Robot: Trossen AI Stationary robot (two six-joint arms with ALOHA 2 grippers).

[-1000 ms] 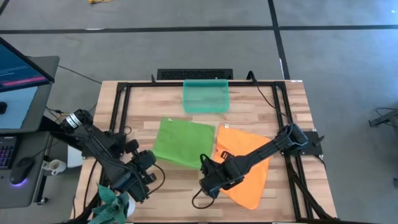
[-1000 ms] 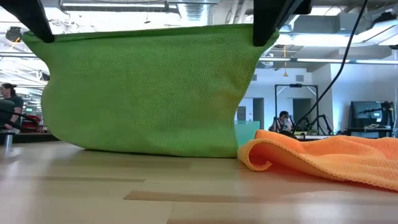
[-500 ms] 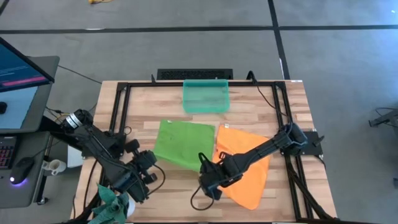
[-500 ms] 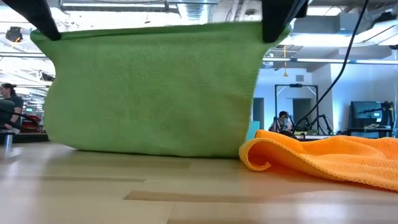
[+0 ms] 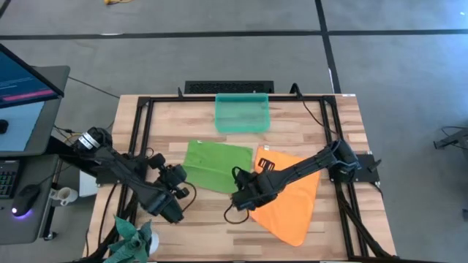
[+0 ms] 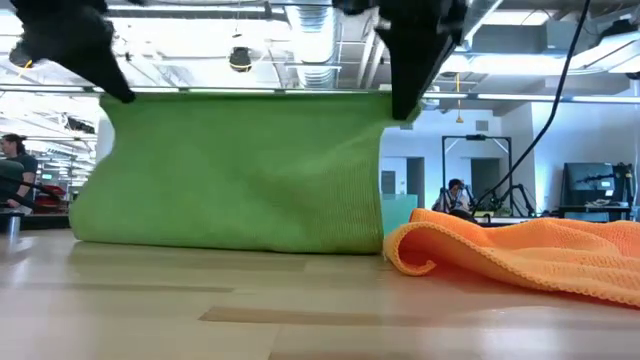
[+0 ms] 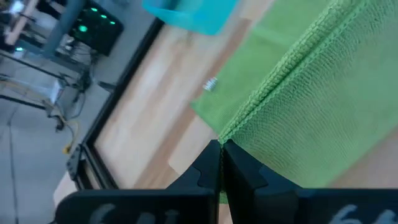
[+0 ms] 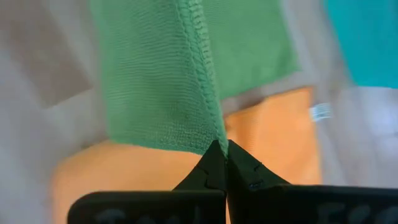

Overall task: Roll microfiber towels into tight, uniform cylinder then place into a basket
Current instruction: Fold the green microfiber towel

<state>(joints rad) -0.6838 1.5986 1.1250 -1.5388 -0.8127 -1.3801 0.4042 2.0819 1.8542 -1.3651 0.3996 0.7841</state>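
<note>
Left claw (image 5: 178, 188) and right claw (image 5: 238, 188) each pinch a near corner of the soft lime green microfiber towel (image 5: 213, 164), lifting that edge mid-counter (image 5: 307, 120); its far edge rests toward the translucent teal plastic basket (image 5: 242, 113).

No writing, brand, number or sign can be read anywhere. The small white tag (image 7: 211, 84) sewn on the lime green microfiber towel (image 7: 323, 106) beyond the left claw (image 7: 221, 149) is too small to make out.
</note>
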